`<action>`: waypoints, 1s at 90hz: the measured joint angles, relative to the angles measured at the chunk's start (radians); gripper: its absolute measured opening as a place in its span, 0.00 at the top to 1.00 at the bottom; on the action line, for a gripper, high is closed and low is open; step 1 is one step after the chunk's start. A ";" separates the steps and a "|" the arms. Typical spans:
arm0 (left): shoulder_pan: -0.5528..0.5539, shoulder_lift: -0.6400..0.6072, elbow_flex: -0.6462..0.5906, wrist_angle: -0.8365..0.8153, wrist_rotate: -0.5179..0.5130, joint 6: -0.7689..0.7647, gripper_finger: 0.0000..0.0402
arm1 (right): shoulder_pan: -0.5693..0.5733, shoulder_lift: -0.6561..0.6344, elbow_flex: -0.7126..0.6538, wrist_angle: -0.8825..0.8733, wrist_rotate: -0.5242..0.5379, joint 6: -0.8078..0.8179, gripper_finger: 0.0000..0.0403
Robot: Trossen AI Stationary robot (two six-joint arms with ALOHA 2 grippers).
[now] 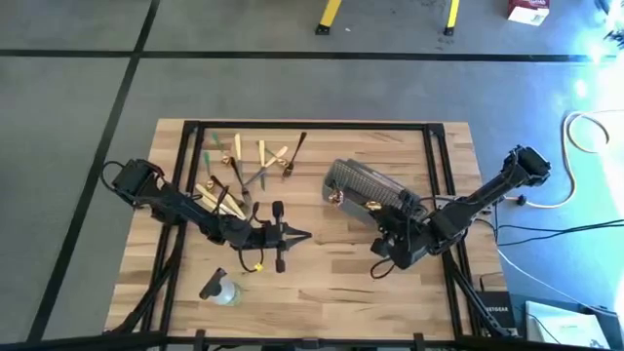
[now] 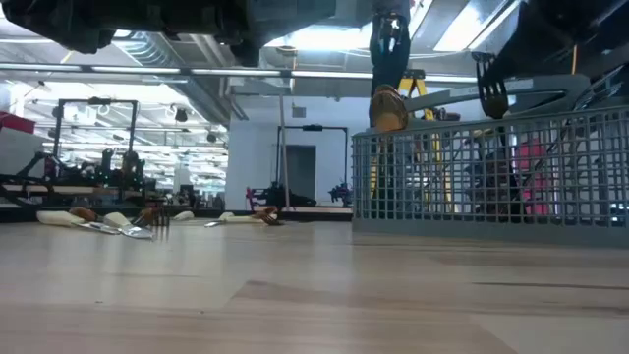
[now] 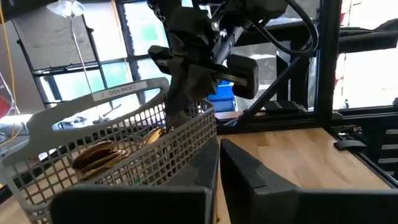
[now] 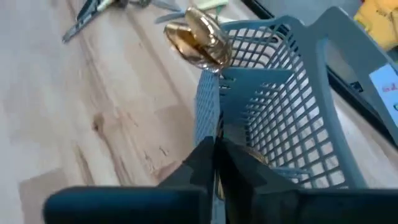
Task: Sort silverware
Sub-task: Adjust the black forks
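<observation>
I judged the sort barely begun: several gold spoons (image 4: 198,38) stood in the grey basket (image 1: 366,185), most silverware (image 1: 249,166) lay scattered on the worktop (image 1: 331,263). My right hand (image 4: 214,163) was pinched shut on the basket wall; the left hand (image 1: 292,236), slightly parted, held nothing.

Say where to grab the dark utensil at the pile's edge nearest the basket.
Take the dark utensil at mid-handle, straight from above, closing across its shaft. It lies flat on the table at the silverware pile's edge, so its handle seems clear on both sides.
</observation>
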 joint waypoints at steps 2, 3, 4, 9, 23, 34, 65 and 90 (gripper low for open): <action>0.000 0.000 0.000 0.000 0.000 -0.003 1.00 | 0.000 -0.007 0.000 -0.002 0.001 0.012 0.98; 0.000 0.000 0.000 0.000 0.000 -0.004 1.00 | 0.000 -0.011 0.000 -0.003 0.002 0.019 0.98; 0.000 0.000 0.000 0.000 0.000 -0.005 1.00 | 0.000 -0.015 0.000 -0.004 0.004 0.026 0.98; 0.000 0.000 0.000 0.000 0.000 -0.008 1.00 | 0.000 -0.039 0.000 -0.008 0.010 0.057 0.99; 0.000 0.000 0.000 0.000 0.000 -0.008 1.00 | 0.038 -0.113 0.000 -0.045 0.067 0.165 1.00; 0.000 0.000 0.000 -0.001 0.000 -0.008 1.00 | 0.087 -0.154 0.000 -0.136 0.111 0.321 1.00; -0.002 0.000 0.000 -0.001 0.000 0.003 1.00 | 0.222 -0.139 0.000 -0.343 0.340 0.918 1.00; -0.008 0.000 0.000 -0.001 0.000 0.003 1.00 | 0.223 -0.034 0.000 -0.347 0.374 1.177 1.00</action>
